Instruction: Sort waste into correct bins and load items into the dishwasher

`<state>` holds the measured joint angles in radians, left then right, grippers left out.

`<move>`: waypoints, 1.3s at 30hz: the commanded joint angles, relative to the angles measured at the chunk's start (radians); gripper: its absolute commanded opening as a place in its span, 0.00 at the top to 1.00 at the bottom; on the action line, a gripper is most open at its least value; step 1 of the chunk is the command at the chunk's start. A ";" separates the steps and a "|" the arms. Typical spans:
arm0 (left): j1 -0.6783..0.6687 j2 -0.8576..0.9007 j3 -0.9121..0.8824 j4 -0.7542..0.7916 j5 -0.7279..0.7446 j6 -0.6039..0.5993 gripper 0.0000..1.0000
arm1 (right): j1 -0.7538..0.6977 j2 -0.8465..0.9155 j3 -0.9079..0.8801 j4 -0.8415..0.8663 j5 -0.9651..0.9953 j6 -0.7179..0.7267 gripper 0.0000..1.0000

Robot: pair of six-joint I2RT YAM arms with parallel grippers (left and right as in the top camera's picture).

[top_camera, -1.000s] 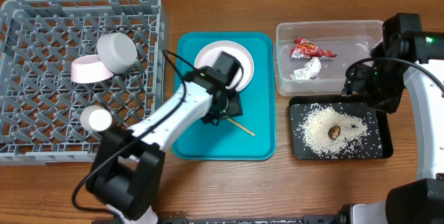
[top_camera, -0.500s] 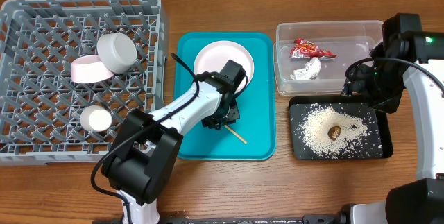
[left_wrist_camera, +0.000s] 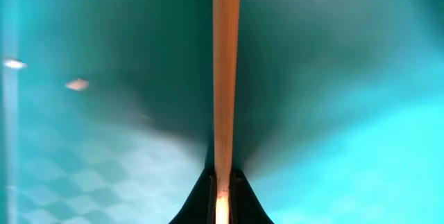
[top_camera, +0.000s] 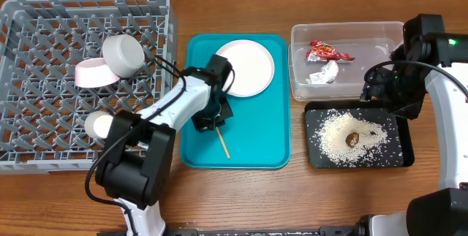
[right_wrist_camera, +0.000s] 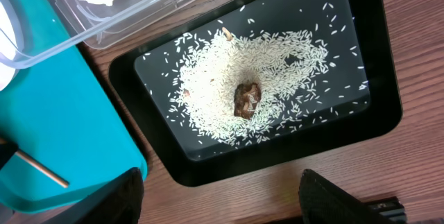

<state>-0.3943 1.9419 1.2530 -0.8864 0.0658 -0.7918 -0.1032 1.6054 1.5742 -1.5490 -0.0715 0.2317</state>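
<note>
Currently left fingers (left_wrist_camera: 198, 207) clamp the chopstick (left_wrist_camera: 225, 64); right fingers (right_wrist_camera: 104, 200), seemingly apart, hang near black tray (right_wrist_camera: 354, 16) holding rice (right_wrist_camera: 208, 99).

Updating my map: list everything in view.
dish rack: 1, grey, left
grey-green bowl: 1, in rack
pink bowl: 1, in rack
cup: 1, white, in rack
teal tray: 1, centre
plate: 1, white, on teal tray
chopstick: 1, wooden, over teal tray
tub: 1, clear, right
wrapper: 1, red, in tub
tissue: 1, white, in tub
black tray: 1, right front
rice: heap, white, on black tray
lump: 1, brown, in rice
left claw: shut on chopstick
right claw: open, by black tray
</note>
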 commanded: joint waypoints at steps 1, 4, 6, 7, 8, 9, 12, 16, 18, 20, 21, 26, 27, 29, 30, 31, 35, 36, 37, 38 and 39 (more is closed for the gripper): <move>0.029 -0.079 0.023 -0.007 -0.040 0.076 0.96 | 0.002 -0.021 0.004 0.000 -0.001 -0.003 0.27; 0.048 -0.182 0.044 -0.007 -0.070 0.167 0.96 | 0.002 -0.021 0.004 0.000 -0.001 -0.004 0.27; 0.061 -0.239 0.061 -0.008 -0.079 0.262 0.96 | 0.002 -0.021 0.004 0.000 -0.001 -0.004 0.27; 0.074 -0.276 0.073 -0.008 -0.094 0.324 0.96 | 0.002 -0.021 0.004 -0.001 -0.001 -0.004 0.27; 0.085 -0.301 0.083 -0.012 -0.110 0.359 0.96 | 0.002 -0.021 0.004 -0.001 -0.001 -0.004 0.27; 0.098 -0.325 0.092 -0.017 -0.136 0.388 0.96 | 0.002 -0.021 0.004 -0.001 -0.001 -0.004 0.27; 0.154 -0.382 0.116 -0.022 -0.186 0.495 0.96 | 0.002 -0.021 0.004 -0.001 -0.001 -0.003 0.27; 0.251 -0.398 0.132 -0.011 -0.185 0.681 0.96 | 0.002 -0.021 0.004 -0.001 -0.001 -0.003 0.27; 0.281 -0.390 0.130 -0.002 -0.180 0.729 0.96 | 0.002 -0.021 0.004 -0.002 -0.001 -0.003 0.27; 0.310 -0.374 0.130 0.004 -0.180 0.763 0.96 | 0.002 -0.021 0.004 -0.002 -0.001 -0.003 0.27; 0.324 -0.362 0.130 0.005 -0.181 0.767 0.96 | 0.002 -0.021 0.004 -0.002 -0.001 -0.003 0.27; 0.372 -0.305 0.130 0.009 -0.180 0.766 0.96 | 0.002 -0.021 0.004 -0.002 -0.001 -0.003 0.27; 0.377 -0.296 0.130 0.010 -0.178 0.766 0.92 | 0.002 -0.021 0.004 -0.002 -0.001 -0.003 0.27; 0.381 -0.283 0.130 0.009 -0.168 0.766 0.69 | 0.002 -0.021 0.004 -0.002 -0.001 -0.003 0.27; 0.381 -0.283 0.130 0.009 -0.164 0.766 0.67 | 0.002 -0.021 0.004 -0.001 -0.001 -0.003 0.27; 0.380 -0.283 0.131 0.008 -0.150 0.767 0.64 | 0.002 -0.021 0.004 -0.001 -0.001 -0.003 0.27; 0.346 -0.296 0.159 0.007 -0.054 0.766 0.57 | 0.002 -0.021 0.004 -0.001 -0.001 -0.003 0.27; 0.337 -0.297 0.163 0.008 -0.041 0.766 0.56 | 0.002 -0.021 0.004 -0.001 -0.001 -0.004 0.27; 0.319 -0.300 0.169 0.012 -0.021 0.766 0.55 | 0.002 -0.021 0.004 -0.001 0.000 -0.003 0.27; 0.292 -0.301 0.173 0.021 -0.005 0.767 0.54 | 0.002 -0.021 0.004 -0.001 0.000 -0.003 0.27; 0.267 -0.302 0.174 0.031 0.007 0.769 0.53 | 0.002 -0.021 0.004 -0.001 0.000 -0.003 0.27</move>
<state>-0.0540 1.6554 1.3827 -0.8783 -0.0208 -0.0441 -0.1032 1.6054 1.5742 -1.5528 -0.0715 0.2314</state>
